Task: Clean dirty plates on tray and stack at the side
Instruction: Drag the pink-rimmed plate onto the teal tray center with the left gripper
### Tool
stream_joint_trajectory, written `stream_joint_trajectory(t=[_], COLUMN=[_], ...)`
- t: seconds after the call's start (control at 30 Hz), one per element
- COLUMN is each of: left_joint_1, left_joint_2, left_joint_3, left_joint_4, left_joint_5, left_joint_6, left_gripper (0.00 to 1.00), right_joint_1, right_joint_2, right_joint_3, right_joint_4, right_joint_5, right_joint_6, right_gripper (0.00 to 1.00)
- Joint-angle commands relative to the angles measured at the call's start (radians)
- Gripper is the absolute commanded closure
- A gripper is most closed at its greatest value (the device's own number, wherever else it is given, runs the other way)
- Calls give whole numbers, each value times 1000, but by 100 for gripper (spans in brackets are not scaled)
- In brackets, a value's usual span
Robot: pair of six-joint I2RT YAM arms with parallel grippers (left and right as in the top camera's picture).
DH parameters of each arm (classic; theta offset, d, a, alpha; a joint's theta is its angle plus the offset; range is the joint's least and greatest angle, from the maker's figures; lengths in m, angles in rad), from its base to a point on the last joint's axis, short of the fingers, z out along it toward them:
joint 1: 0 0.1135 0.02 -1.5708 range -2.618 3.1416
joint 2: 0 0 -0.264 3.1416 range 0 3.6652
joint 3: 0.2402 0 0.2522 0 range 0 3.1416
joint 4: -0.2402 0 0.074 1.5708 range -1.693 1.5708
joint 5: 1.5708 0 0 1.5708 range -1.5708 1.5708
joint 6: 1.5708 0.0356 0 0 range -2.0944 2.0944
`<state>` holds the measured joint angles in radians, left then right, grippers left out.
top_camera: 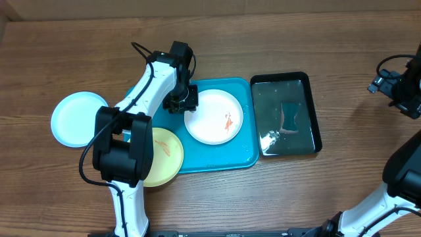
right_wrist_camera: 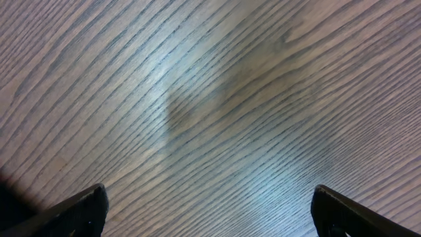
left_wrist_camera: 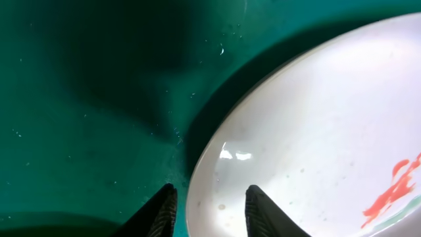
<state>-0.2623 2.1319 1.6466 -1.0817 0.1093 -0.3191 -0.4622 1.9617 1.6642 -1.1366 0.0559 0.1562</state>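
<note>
The turquoise tray [top_camera: 223,155] lies mid-table. On it sits a white plate [top_camera: 214,116] with an orange-red smear [left_wrist_camera: 391,191]. A pale yellow plate [top_camera: 164,153] rests at the tray's front-left corner, partly under my left arm. A mint-blue plate [top_camera: 79,118] lies on the wood left of the tray. My left gripper [top_camera: 180,100] is low at the white plate's left rim, jaws apart: one finger [left_wrist_camera: 161,210] over the tray [left_wrist_camera: 85,99], the other [left_wrist_camera: 263,214] over the white plate [left_wrist_camera: 316,145], the rim loose between them. My right gripper [top_camera: 385,84] hangs wide open over bare wood, holding nothing.
A glossy black tray [top_camera: 314,112] holding water stands just right of the turquoise tray. My left arm's base and links [top_camera: 122,151] cross the table's front left. Wood table [right_wrist_camera: 210,99] surrounds everything.
</note>
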Motion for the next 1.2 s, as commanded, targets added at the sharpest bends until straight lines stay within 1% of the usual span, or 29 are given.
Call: stream_joint_trajectory(t=[0.0,0.07,0.17,0.2,0.47,0.57,0.7,0.73,0.83,1.03,1.17], left_joint_1=[-10,-14,-15,-15,-20,-21,-21,-21,-21,-17,-17], left_joint_2=[-6,-6,-6,-6,-6,-6,-6,-6,-6,-6,-6], left_joint_3=[14,9,9,9,-8,-32,-55,-57,-57,-57,-57], left_joint_4=[-7,-10,-16,-16,1,23,52,55,60,46,14], left_joint_5=[-61,-89,-98,-98,-98,-91,-91,-92,-99,-146,-146], left_joint_6=[54,54,54,54,50,50,51,51,54,51,-31], left_gripper=[66,67,74,75,76,80,82,84,96,96,96], right_joint_1=[0,0,0,0,0,0,0,0,0,0,0], right_joint_2=[-28,-28,-28,-28,-28,-28,-28,-28,-28,-28,-28], right_joint_3=[10,10,10,10,10,10,10,10,10,10,10], right_joint_4=[6,6,6,6,6,6,6,6,6,6,6], right_joint_5=[3,3,3,3,3,3,3,3,3,3,3], right_joint_6=[0,0,0,0,0,0,0,0,0,0,0], right_gripper=[0,0,0,0,0,0,0,0,0,0,0])
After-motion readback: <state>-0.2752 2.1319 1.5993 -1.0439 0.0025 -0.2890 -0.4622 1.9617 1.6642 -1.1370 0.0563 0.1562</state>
